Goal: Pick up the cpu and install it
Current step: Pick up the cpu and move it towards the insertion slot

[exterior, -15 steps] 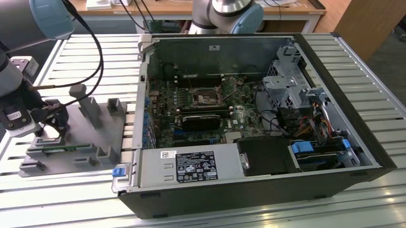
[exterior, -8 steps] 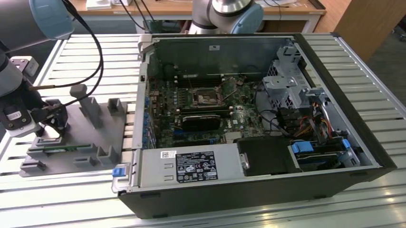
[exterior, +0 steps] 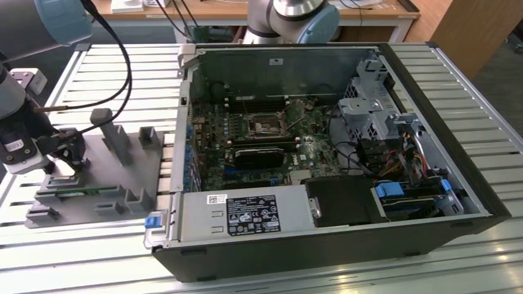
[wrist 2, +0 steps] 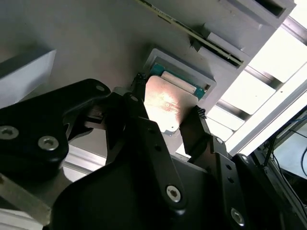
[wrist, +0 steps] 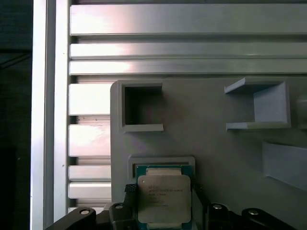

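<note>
The cpu (wrist: pixel 164 203) is a small square chip with a silvery top plate, also seen in the second wrist view (wrist 2: pixel 165 108). It is at a shallow pocket (wrist: pixel 163 162) of the grey fixture plate (wrist: pixel 216 134). I cannot tell whether it rests in the pocket or is just above it. My gripper (wrist: pixel 163 189) has one black finger against each of two opposite edges of the chip, shut on it. In the exterior view my gripper (exterior: pixel 72 158) hangs over the fixture plate (exterior: pixel 114 184) at that view's left. The open computer case (exterior: pixel 457 110) lies to its right, with the motherboard socket (exterior: pixel 266 127) inside.
The fixture plate carries raised grey holders (exterior: pixel 114 138) and a green memory stick (exterior: pixel 78 195) in a slot. A black cable (exterior: pixel 122 73) loops over the slatted aluminium table (exterior: pixel 106 67). Inside the case are a black card (exterior: pixel 261 154), drive bays (exterior: pixel 368 104) and wiring.
</note>
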{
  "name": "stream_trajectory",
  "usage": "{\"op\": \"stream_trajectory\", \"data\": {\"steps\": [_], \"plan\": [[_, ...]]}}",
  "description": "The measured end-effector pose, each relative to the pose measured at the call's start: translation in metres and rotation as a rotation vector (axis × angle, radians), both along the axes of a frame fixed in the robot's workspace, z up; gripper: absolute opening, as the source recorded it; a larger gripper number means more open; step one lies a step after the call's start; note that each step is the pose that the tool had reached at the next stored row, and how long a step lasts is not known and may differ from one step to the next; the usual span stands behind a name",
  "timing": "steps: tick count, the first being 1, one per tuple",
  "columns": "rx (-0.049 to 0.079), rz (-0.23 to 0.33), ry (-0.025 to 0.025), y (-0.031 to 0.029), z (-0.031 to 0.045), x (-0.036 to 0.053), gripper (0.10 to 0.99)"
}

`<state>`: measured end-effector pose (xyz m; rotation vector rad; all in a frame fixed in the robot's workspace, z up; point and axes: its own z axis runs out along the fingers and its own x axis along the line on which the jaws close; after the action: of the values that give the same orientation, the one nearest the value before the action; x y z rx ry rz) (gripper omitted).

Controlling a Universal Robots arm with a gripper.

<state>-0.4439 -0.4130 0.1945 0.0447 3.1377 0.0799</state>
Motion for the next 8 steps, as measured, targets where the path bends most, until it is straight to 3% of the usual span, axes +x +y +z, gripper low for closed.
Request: {"op": "stream_trajectory", "data": {"steps": [8], "plan": [[0.000, 0.000, -0.0001, 0.0000, 0.0138, 0.0000, 0.541]]}}
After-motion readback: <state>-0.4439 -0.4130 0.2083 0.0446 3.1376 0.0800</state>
